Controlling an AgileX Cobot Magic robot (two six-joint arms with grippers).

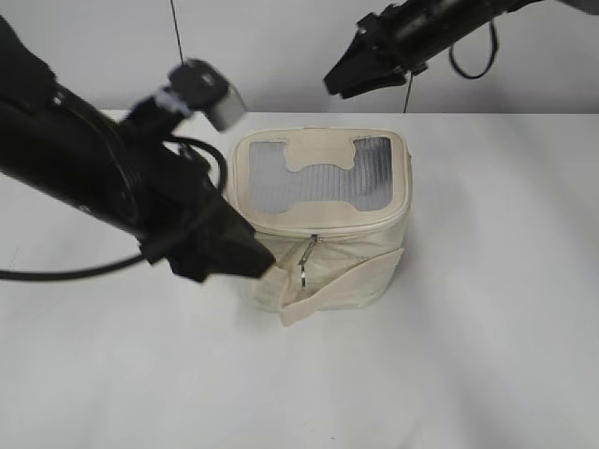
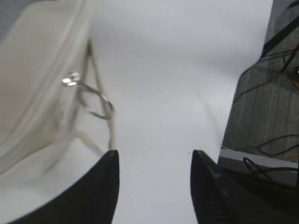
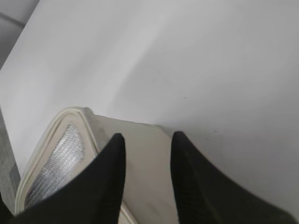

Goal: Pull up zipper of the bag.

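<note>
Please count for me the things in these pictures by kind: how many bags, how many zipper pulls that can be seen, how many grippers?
Bag: 1
Zipper pulls in view, hanging on the bag's front: 1 certain; a second cannot be told apart
Grippers: 2, the left gripper and the right gripper
Total: 4
</note>
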